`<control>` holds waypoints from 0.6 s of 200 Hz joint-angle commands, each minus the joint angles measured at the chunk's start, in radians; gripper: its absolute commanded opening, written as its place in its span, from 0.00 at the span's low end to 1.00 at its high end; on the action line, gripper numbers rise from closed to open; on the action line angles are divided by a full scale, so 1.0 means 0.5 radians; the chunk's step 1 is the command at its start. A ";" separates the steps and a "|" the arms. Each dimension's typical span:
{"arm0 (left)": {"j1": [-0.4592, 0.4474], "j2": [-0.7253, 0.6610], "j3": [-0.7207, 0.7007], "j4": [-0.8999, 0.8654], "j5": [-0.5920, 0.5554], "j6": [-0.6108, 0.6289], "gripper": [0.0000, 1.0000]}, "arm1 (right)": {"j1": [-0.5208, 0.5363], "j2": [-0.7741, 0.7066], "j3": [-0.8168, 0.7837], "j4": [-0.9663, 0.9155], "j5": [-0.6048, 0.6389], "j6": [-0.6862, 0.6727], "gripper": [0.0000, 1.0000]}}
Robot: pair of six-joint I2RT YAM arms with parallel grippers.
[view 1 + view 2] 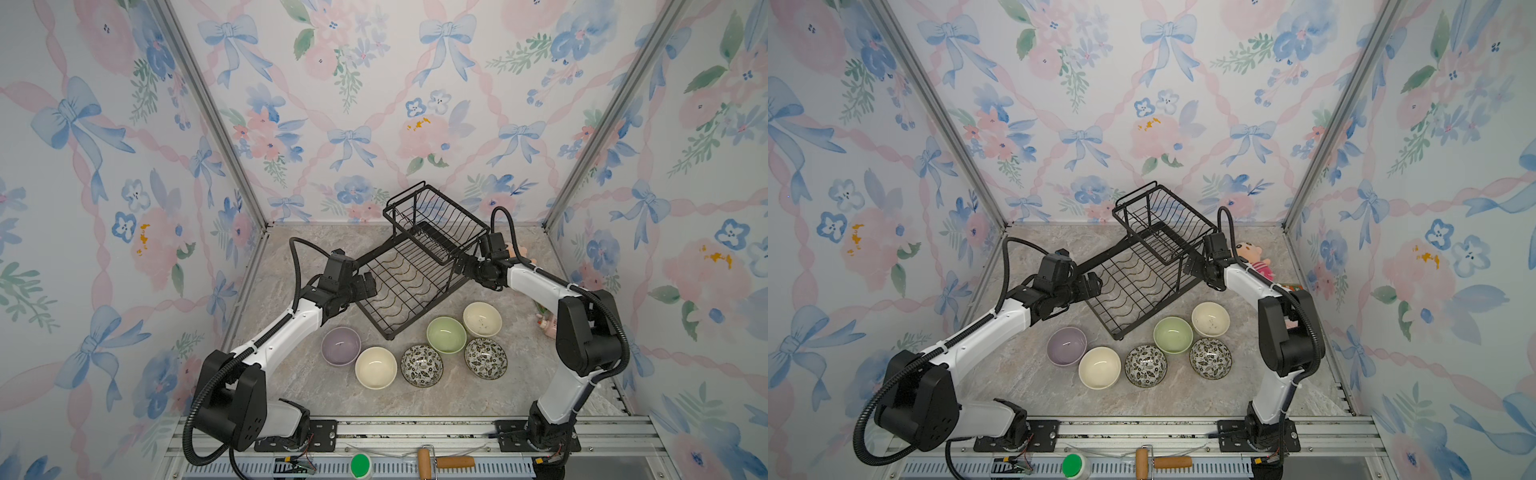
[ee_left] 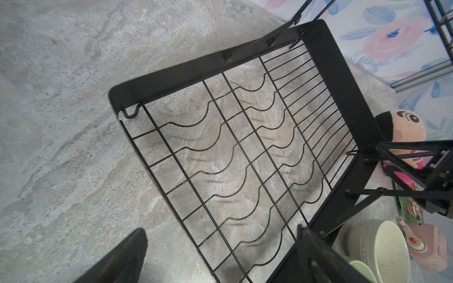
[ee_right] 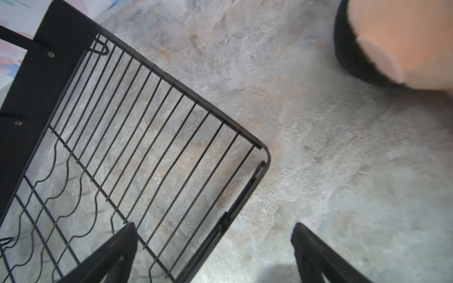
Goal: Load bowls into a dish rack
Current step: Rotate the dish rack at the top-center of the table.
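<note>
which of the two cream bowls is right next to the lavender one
The front cream bowl, sitting between the lavender bowl and a leaf-patterned bowl. The back cream bowl sits at the other end of the group, beside the pale green bowl.

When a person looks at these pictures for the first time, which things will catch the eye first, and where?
The large black dish rack stands empty in the middle of the tabletop, with the open left claw and right claw at its two sides. Nearer the camera, six bowls sit upright, from the lavender bowl to the cream bowl beside the right arm.
</note>
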 commanded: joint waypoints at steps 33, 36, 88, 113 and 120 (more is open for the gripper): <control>0.007 0.044 0.027 0.048 0.087 -0.068 0.98 | -0.129 -0.132 -0.308 0.361 -0.417 -0.161 0.97; 0.007 0.048 0.024 0.050 0.090 -0.066 0.98 | -0.125 -0.147 -0.319 0.370 -0.422 -0.177 0.96; 0.007 0.098 0.045 0.052 0.144 -0.064 0.98 | -0.142 -0.447 -0.519 0.472 -0.412 -0.280 0.96; 0.017 0.133 0.051 0.049 0.161 -0.011 0.98 | -0.144 -0.560 -0.530 0.376 -0.286 -0.306 0.96; 0.024 0.140 0.052 0.050 0.178 -0.017 0.98 | -0.137 -0.603 -0.546 0.346 -0.238 -0.293 0.96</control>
